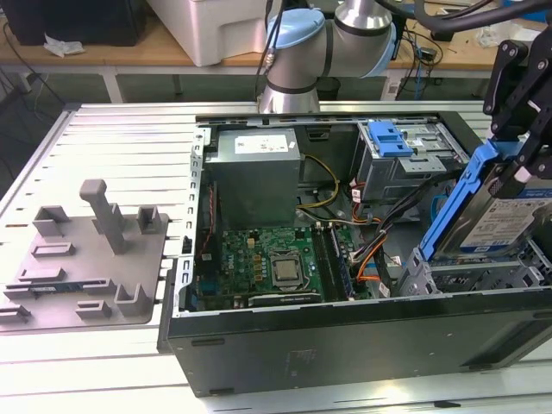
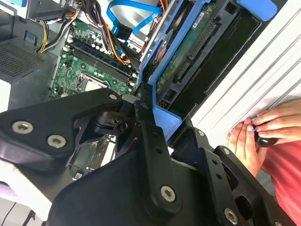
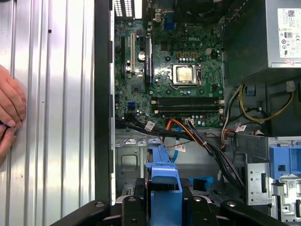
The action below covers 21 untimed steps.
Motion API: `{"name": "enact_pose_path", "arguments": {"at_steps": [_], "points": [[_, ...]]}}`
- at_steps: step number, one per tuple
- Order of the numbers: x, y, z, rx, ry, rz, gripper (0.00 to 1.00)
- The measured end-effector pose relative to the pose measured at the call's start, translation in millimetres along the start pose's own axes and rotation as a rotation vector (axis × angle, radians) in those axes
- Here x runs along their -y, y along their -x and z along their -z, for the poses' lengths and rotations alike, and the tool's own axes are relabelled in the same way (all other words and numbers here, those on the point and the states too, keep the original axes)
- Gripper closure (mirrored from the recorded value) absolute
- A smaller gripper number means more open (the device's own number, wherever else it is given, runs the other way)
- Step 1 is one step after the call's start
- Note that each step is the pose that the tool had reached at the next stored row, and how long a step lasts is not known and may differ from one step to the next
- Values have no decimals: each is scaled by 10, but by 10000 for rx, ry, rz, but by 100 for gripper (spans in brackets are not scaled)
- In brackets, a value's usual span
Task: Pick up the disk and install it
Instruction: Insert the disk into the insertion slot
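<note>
The disk [image 1: 504, 216], a silver drive with a blue-and-white label in a blue carrier frame [image 1: 466, 194], hangs tilted over the grey drive cage [image 1: 483, 278] at the open computer case's corner on the exterior view's right. My black gripper [image 1: 516, 159] is opening at its upper end. The second wrist view shows the disk's green circuit-board underside [image 2: 188, 56] and one black finger [image 2: 150, 141] against the carrier [image 2: 164, 121]. In the first wrist view the carrier's blue end [image 3: 163, 169] sticks out from my gripper [image 3: 164, 207], above the case's lower bay.
The case holds a motherboard [image 1: 267, 259], a grey power supply [image 1: 257, 168], loose cables [image 1: 371, 250] and a second cage with a blue latch [image 1: 390, 138]. A grey fixture plate [image 1: 86, 259] lies on the exterior view's left. A person's hand [image 3: 9, 108] rests on the table beside the case.
</note>
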<state>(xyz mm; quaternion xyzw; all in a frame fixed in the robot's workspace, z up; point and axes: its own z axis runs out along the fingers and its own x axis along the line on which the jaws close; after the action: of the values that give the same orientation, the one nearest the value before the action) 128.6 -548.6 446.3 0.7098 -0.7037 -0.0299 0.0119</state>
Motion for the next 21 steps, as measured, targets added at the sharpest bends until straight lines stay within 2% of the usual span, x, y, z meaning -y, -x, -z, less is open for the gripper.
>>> {"name": "enact_pose_path", "arguments": {"at_steps": [21], "points": [[6,-5,-73,0,-1,0,63]]}}
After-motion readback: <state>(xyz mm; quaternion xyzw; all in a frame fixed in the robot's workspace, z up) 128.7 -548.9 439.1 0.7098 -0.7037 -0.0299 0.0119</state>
